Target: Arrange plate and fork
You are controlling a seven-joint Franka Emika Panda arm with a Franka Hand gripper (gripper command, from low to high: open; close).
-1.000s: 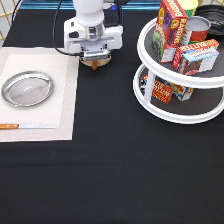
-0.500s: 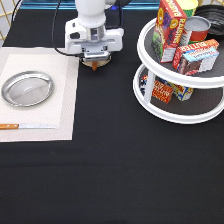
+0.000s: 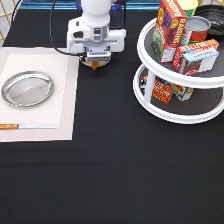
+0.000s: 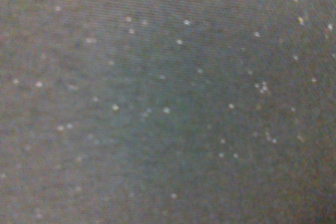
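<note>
The silver plate (image 3: 27, 88) lies on a pale placemat (image 3: 62, 100) at the exterior view's left. My gripper (image 3: 95, 61) is low over the black tablecloth at the exterior view's top, just right of the placemat's corner. A small orange-brown thing (image 3: 95, 64) shows right under the hand; I cannot tell whether it is the fork. No fork shows plainly elsewhere. The wrist view shows only dark speckled cloth (image 4: 168, 112) from close by.
A wooden-handled knife (image 3: 27, 126) with a flat blade lies along the placemat's lower edge. A white two-tier turntable rack (image 3: 165, 112) with boxes and a can stands at the exterior view's right.
The hand has hardly moved. The plate and the knife have not moved.
</note>
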